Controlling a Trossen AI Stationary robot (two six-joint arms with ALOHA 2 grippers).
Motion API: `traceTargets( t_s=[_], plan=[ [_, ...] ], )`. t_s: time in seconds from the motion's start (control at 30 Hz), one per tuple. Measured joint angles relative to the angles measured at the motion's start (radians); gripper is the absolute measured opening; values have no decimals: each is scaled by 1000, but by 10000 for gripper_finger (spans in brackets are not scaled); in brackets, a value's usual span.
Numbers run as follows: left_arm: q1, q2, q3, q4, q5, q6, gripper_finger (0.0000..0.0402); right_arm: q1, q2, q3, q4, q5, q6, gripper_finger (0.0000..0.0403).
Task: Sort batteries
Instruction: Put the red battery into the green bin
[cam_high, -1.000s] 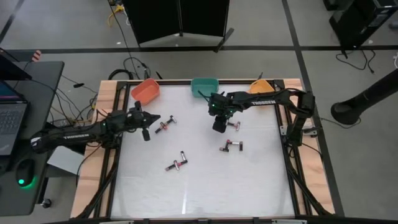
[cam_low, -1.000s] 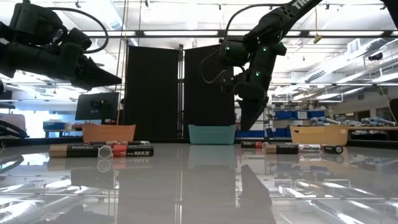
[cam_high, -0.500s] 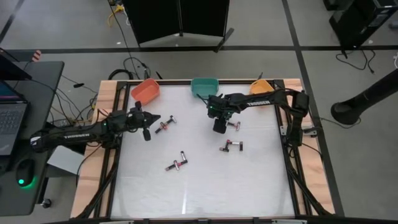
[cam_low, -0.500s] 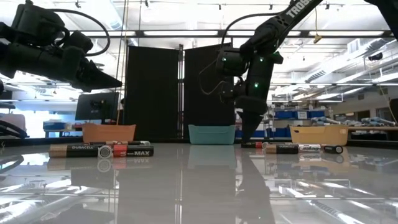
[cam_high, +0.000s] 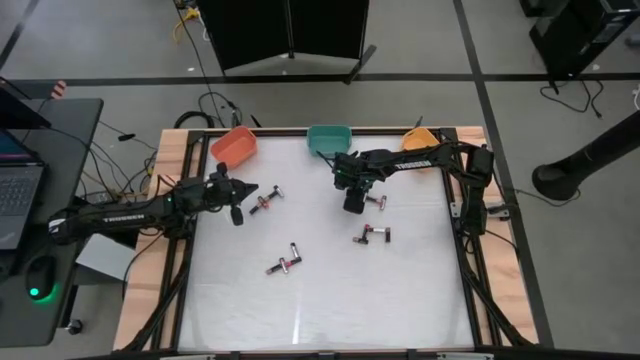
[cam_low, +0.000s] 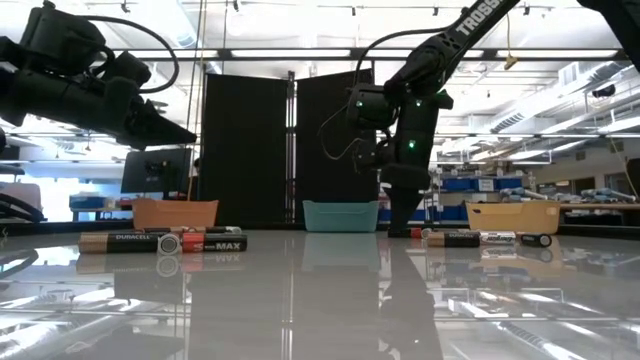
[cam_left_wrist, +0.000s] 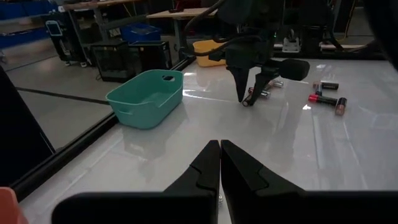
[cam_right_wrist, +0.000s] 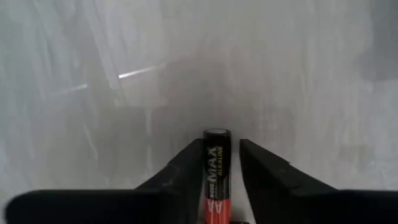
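Small batteries lie flat on the white table in scattered clusters: one (cam_high: 263, 201) beside my left gripper, one (cam_high: 376, 201) at my right gripper, one (cam_high: 372, 236) nearer, one (cam_high: 285, 265) near the middle. My right gripper (cam_high: 353, 206) points down at the table, open. Its fingertips stand on either side of a black-and-red battery (cam_right_wrist: 216, 165) with a narrow gap showing at one finger. My left gripper (cam_left_wrist: 215, 163) is shut and empty; it hovers above the table (cam_low: 185, 130) near the left cluster.
Three bins stand along the far edge: orange (cam_high: 235, 147), teal (cam_high: 328, 140) and yellow (cam_high: 420, 138). The table has a raised wooden frame (cam_high: 170, 250). The nearest part of the table surface (cam_high: 330, 310) holds no objects. Cables and a laptop desk sit off the left side.
My right gripper has come down from above the table until its fingertips reach the surface at the battery cluster near the teal bin. My left arm has kept still.
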Motion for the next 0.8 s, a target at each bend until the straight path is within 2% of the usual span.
traceTargets(
  t_s=[0.13,0.3,0.43,0.6,0.8],
  plan=[
    [0,0,0,18,-1,-19,23,0,-1,1,-7,0,-13,54],
    [0,0,0,25,-1,-27,23,0,-1,2,-10,0,-55,54],
    [0,1,0,40,-1,-32,23,-1,1,53,-112,3,-62,54],
    [0,1,0,50,-3,-46,23,0,1,180,-228,68,-95,54],
    [0,4,0,51,-10,-46,23,-40,1,366,-226,86,-210,54]
  ],
)
